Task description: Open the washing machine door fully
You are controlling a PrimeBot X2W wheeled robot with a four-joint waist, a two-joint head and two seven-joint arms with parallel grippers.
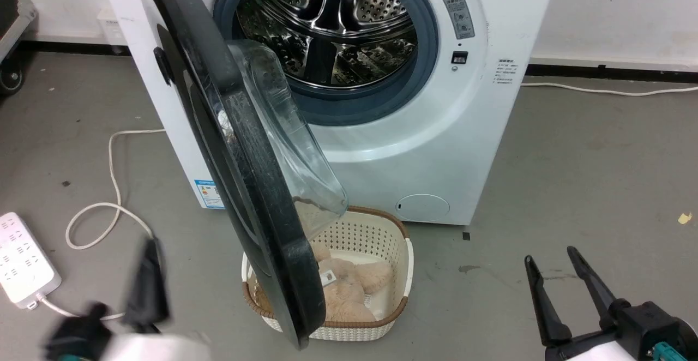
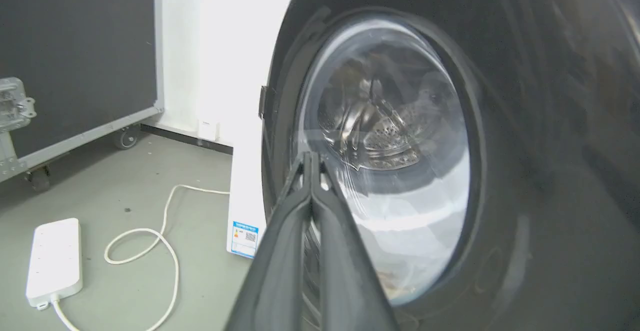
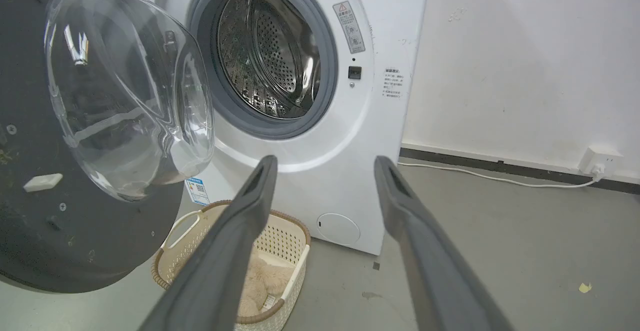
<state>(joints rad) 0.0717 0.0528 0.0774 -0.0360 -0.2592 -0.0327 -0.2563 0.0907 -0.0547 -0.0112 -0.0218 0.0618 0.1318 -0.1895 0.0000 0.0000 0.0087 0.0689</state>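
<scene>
The washing machine door [image 1: 262,224] stands swung out from the left side of the white washing machine [image 1: 436,148], nearly edge-on in the head view, its glass bowl bulging rightward toward the drum opening [image 1: 327,28] and its lower rim over the basket [image 1: 406,265]. The left hand [image 2: 311,163], fingers pressed together and empty, points at the door's outer face; contact cannot be told. The right hand [image 1: 549,256] hovers wide open above the floor [image 1: 600,175], fingers aimed at the machine.

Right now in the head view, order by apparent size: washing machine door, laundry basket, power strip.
Largest: washing machine door.
Then laundry basket, partly hidden behind the door.
Smallest: power strip, cut by the edge.
</scene>
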